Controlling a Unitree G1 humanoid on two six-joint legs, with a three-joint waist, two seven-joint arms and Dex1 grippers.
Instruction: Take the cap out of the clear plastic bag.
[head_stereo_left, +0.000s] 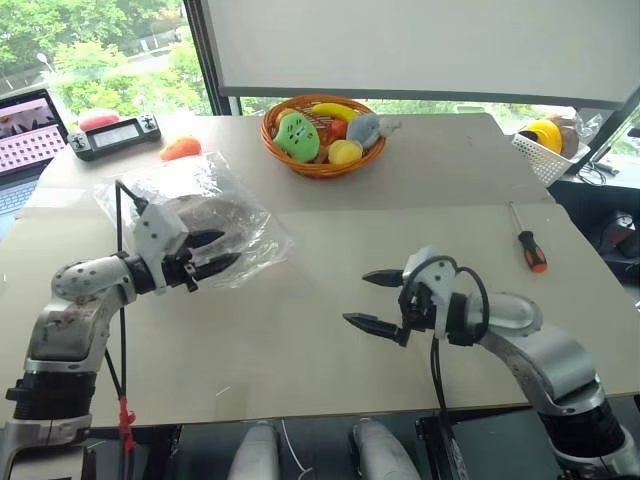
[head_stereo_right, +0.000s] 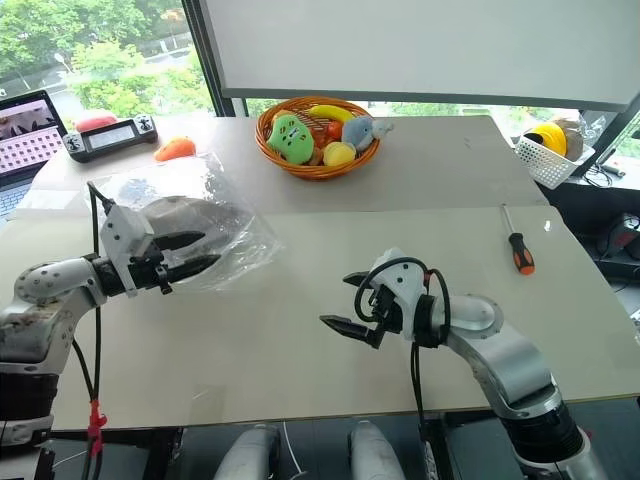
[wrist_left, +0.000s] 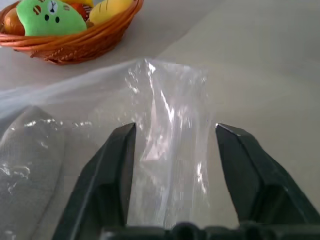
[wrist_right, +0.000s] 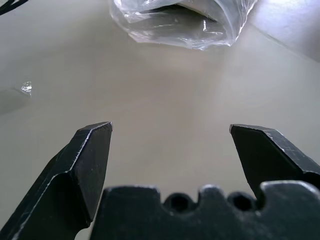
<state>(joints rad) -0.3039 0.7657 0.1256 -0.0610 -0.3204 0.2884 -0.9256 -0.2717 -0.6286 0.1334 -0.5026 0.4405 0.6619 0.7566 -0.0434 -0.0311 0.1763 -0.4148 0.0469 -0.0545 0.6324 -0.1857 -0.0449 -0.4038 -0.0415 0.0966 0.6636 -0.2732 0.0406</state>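
The clear plastic bag (head_stereo_left: 170, 182) lies crinkled on the left part of the table, with the beige-grey cap (head_stereo_left: 207, 214) inside it. My left gripper (head_stereo_left: 228, 250) stands open at the bag's near right end. In the left wrist view a loose fold of the bag (wrist_left: 170, 100) rises between its fingers (wrist_left: 115, 170), unpinched, with the cap (wrist_left: 25, 150) off to one side. My right gripper (head_stereo_left: 357, 298) hangs open over bare table, well right of the bag, with nothing between its fingers; its wrist view looks toward the bag (wrist_right: 165, 27).
An orange wicker basket (head_stereo_left: 322, 168) of toy fruit stands at the back centre. A screwdriver (head_stereo_left: 530, 247) lies at the right. A game controller (head_stereo_left: 113, 136), a laptop (head_stereo_left: 25, 135) and an orange toy (head_stereo_left: 180, 148) are at the back left; a white basket (head_stereo_left: 540, 155) at the back right.
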